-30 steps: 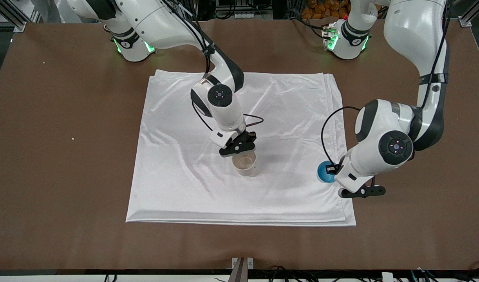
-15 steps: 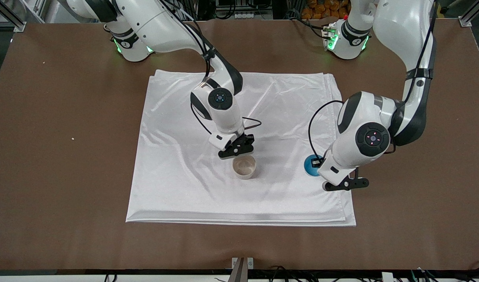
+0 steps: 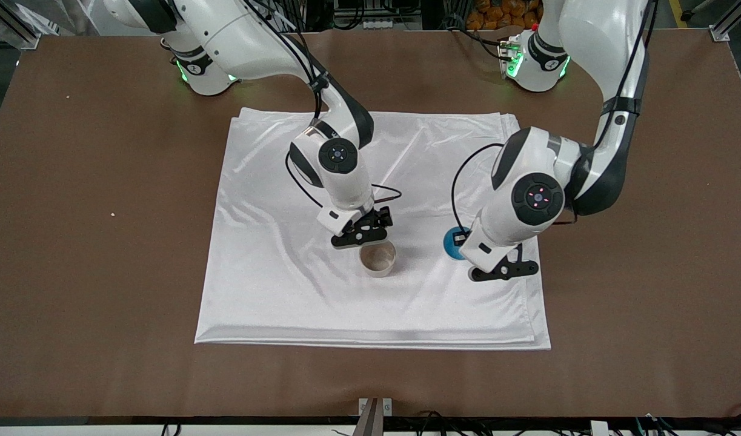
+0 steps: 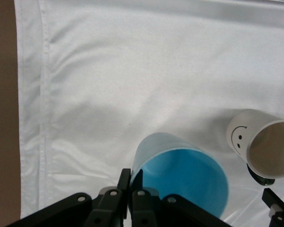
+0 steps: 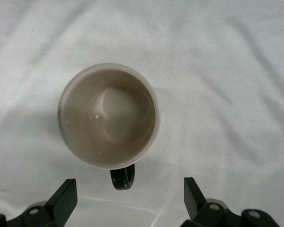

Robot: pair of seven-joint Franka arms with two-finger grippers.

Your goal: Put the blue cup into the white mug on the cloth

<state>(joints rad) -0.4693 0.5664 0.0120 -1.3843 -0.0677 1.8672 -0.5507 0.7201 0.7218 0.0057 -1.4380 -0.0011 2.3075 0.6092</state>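
Over the cloth (image 3: 273, 284), at about 3 o'clock from the white mug (image 3: 378, 258) in your front view, your left gripper (image 3: 467, 251) is carrying the blue cup (image 3: 452, 242) in the air, its fingers (image 4: 124, 182) pinched together on the cup's rim. In the left wrist view you are seeing the blue cup (image 4: 184, 177) tilted, its bright blue inside showing, with the white mug (image 4: 262, 149) and its smiley face a little way off and not touching it. The mug is standing upright and empty near the middle of the cloth, and its black handle (image 5: 122, 177) is pointing toward your right gripper (image 5: 130, 198). That right gripper (image 3: 361, 233) is hovering at roughly 11 o'clock from the mug, well above the cloth, with its jaws spread wide and gripping nothing. The brown table (image 3: 103, 242) is lying bare around the cloth on every side.
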